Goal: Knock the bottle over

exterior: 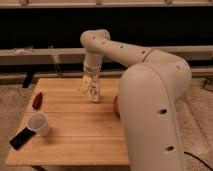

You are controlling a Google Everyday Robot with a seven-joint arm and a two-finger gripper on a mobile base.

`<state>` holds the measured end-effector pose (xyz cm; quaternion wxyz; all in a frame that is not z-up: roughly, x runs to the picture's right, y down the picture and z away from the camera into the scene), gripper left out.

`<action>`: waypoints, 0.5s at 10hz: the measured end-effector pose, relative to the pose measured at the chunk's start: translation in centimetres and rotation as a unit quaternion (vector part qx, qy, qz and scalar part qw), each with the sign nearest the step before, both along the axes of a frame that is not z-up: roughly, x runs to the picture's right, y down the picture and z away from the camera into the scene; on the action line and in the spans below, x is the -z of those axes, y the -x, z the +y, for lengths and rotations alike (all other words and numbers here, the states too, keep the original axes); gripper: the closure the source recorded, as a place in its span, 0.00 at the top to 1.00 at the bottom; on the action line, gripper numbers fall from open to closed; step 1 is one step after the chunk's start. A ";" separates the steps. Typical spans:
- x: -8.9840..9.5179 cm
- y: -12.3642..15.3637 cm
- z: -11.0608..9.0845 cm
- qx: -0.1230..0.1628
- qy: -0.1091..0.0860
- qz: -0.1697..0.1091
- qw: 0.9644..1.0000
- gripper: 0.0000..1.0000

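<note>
- Right away spotted the pincer point(90, 80) hanging from the wrist of the arm point(150, 100) over the far middle of the tabletop point(75, 145), pointed down.
- Could not tell how wide or narrow the pincer stood.
- Found the bottle point(94, 93) directly below the pincer: white with dark marks on its side, standing on the tabletop, about upright, not knocked over.
- Could not tell whether pincer and bottle touched; looked at least just beside each other.
- Saw a pale yellow flat piece point(85, 85) just left of the bottle, overlapping the pincer's tip in the view.
- Noted a white paper cup point(39, 123) near the front left corner, with a black flat object point(22, 138) just beside it at the edge.
- Noted a dark red item point(37, 101) near the left edge, well apart from the bottle.
- Caught an orange-brown rounded thing point(116, 103) right of the bottle, mostly hidden behind the arm.
</note>
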<state>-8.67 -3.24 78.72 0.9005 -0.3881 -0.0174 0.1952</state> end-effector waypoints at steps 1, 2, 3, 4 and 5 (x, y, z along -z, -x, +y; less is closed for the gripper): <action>-0.2 -0.1 0.0 0.001 -0.001 0.003 1.000 0.80; -0.4 -0.2 0.0 0.002 -0.002 0.004 1.000 0.80; -0.4 -0.3 0.1 0.001 -0.001 0.003 1.000 0.80; 0.0 -0.2 0.0 0.000 -0.003 0.002 1.000 0.80; -0.1 -0.2 -0.2 -0.001 -0.004 0.001 1.000 0.80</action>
